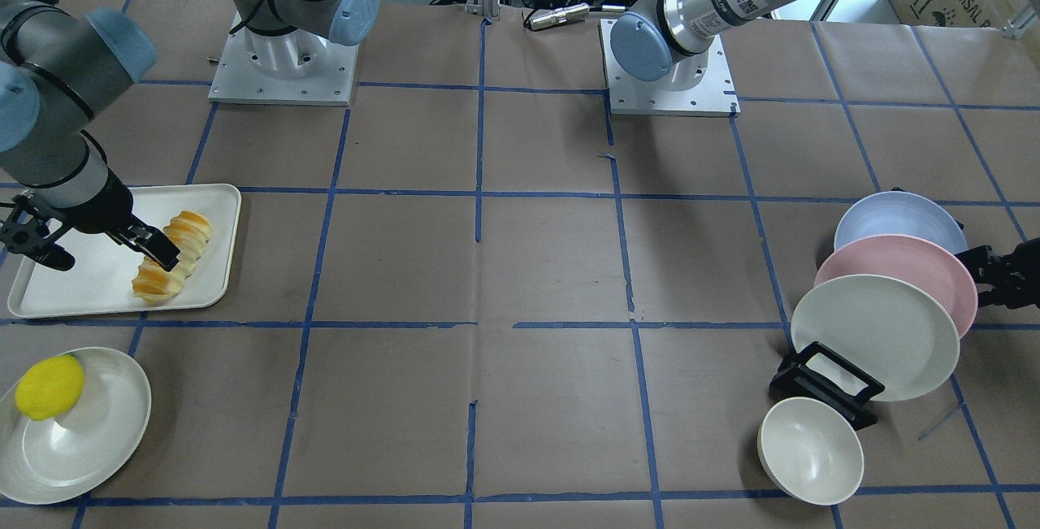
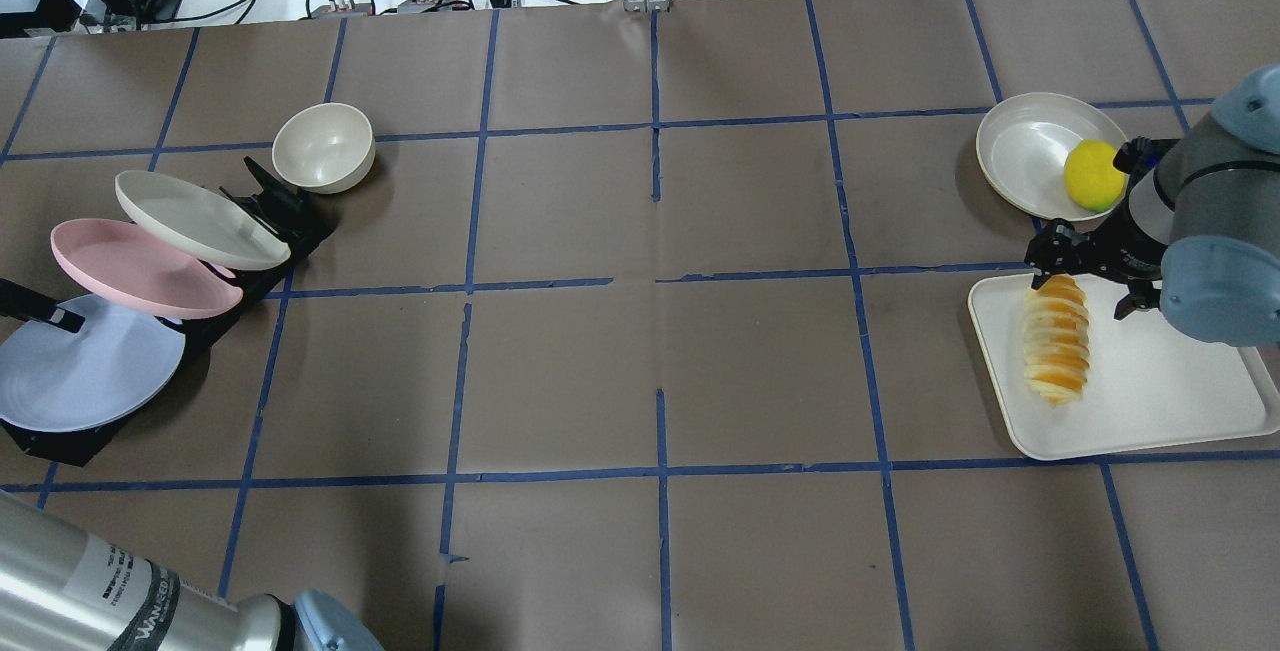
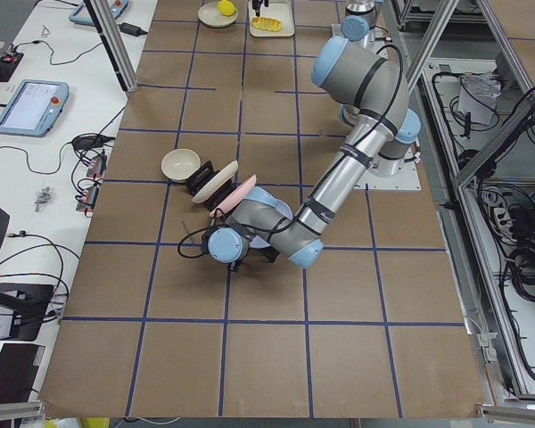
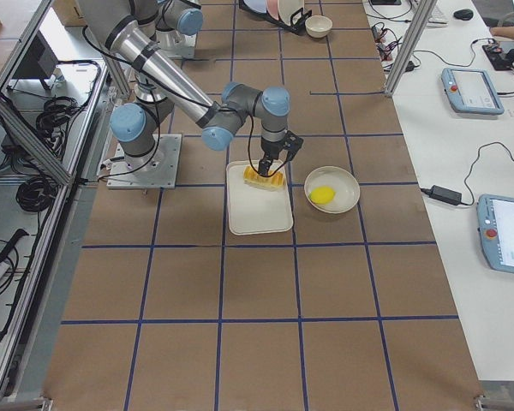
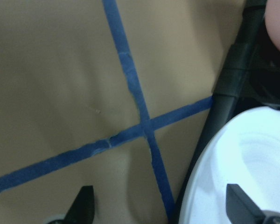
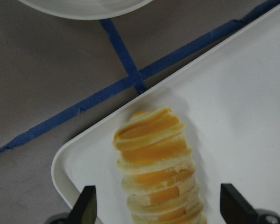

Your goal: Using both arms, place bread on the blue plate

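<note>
The bread (image 1: 191, 230) lies on a cream tray (image 1: 89, 289); it also shows in the overhead view (image 2: 1058, 341). My right gripper (image 1: 114, 259) hangs open above the bread's end. In the right wrist view its fingers stand wide on either side of the bread (image 6: 154, 158), not touching it. The blue plate (image 1: 894, 216) leans at the back of a black dish rack (image 1: 825, 383). My left gripper (image 1: 1001, 273) is at that plate's rim. In the left wrist view it is open (image 5: 161, 207), with the plate's edge (image 5: 233, 158) between the fingers.
A pink plate (image 1: 902, 269) and a cream plate (image 1: 873, 334) lean in the same rack in front of the blue one. A cream bowl (image 1: 810, 449) sits beside the rack. A yellow lemon-like object (image 1: 50, 387) rests on a cream plate (image 1: 97, 431) near the tray.
</note>
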